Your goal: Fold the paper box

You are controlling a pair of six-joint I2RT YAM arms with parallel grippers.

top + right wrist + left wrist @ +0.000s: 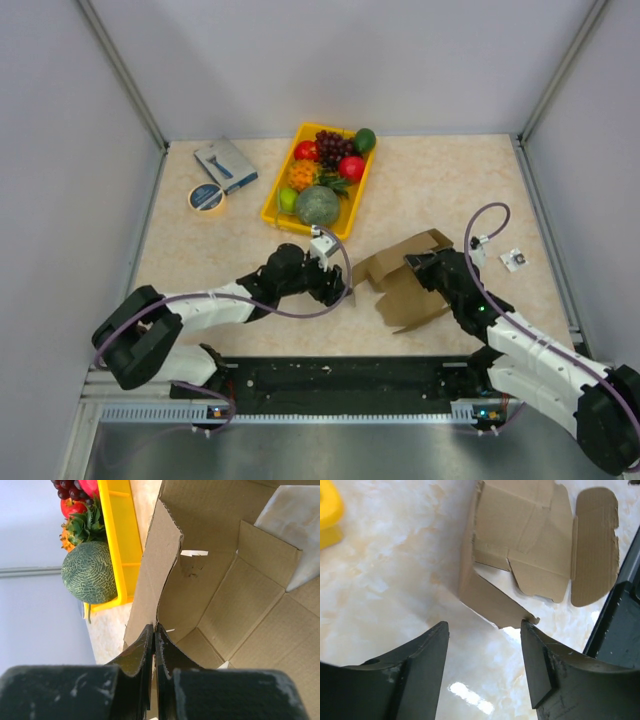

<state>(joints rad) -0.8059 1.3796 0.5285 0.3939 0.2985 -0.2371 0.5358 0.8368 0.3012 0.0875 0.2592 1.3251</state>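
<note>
Found paper box [410, 285] lying partly erected on surface [440, 190], right of yellow tray [275, 195]. Found right end effector [154, 627] clenched on 1 upright wall [155, 575]; left end effector [482, 627] released, empty, beside loose flap [495, 605]. Judged mid-fold. Next: needs closing on flap, folding inward along crease.

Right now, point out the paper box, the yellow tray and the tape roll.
paper box [405, 300], top view, flat middle panel.
yellow tray [352, 200], top view, right wall.
tape roll [196, 198], top view, left side of ring.
</note>
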